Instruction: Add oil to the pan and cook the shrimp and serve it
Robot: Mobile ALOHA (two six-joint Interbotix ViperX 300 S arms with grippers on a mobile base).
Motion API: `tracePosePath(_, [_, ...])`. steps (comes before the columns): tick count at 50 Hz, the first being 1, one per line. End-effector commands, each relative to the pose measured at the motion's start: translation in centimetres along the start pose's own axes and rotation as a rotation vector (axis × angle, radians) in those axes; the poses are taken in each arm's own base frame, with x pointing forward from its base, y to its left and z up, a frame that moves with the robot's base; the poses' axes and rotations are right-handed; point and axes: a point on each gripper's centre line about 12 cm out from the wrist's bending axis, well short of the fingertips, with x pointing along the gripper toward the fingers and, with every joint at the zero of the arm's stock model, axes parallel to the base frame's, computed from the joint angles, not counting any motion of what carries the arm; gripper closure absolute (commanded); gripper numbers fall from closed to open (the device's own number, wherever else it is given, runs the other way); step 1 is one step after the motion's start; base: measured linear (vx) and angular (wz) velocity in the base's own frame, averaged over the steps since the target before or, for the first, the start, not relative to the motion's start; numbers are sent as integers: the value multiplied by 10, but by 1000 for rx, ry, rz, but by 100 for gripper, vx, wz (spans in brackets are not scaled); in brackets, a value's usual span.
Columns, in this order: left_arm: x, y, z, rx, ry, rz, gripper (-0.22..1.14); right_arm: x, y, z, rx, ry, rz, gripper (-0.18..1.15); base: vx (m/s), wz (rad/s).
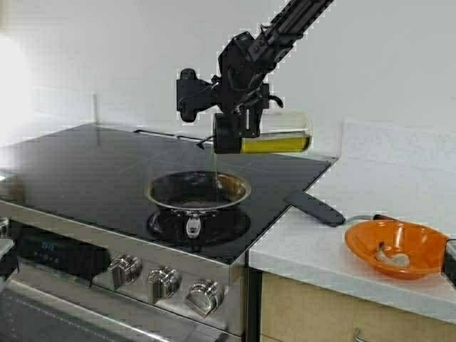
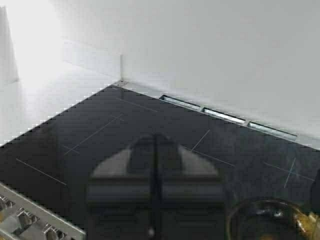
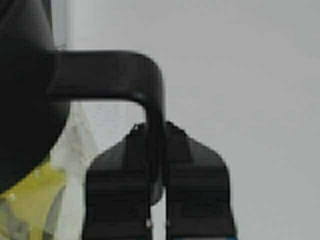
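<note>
Above the stove, the right tool (image 1: 239, 114) clenches the handle of the oil jug (image 1: 274, 133), tipped on its side with its spout directly over the pan (image 1: 197, 191); a thin stream falls in. Shrimp (image 1: 393, 256) waits in an orange bowl (image 1: 420, 239) on the tabletop; left tool (image 2: 155, 192), closed and empty, idles.

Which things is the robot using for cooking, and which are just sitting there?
Using: oil jug, tipped sideways in the right gripper, pouring oil; pan on the stove; shrimp in the orange bowl.

Just sitting: black spatula, stove knobs.
</note>
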Motion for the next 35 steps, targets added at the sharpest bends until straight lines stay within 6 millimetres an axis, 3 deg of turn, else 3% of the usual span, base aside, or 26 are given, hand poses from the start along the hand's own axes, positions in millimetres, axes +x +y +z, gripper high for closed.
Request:
tracePosePath(1, [1,0,3,-2,-9,1,89,-3,-46,5,179,37,-14,91,0,0])
tracePosePath(8, [1,0,4,-2,-11,1,89,-5,-58,2,521,114,80,91,0,0])
tracePosePath(18, [1,0,3,-3,-8,1,89,-27,-82,-10,1083,85,185,91,0,0])
tracePosePath(25, [1,0,3,-3,-8,1,89,-39,-92,-29,1301,37,201,91,0,0])
tracePosePath(35, [1,0,3,-3,-8,1,89,-49,-103,-47,1472,-54,205,91,0,0])
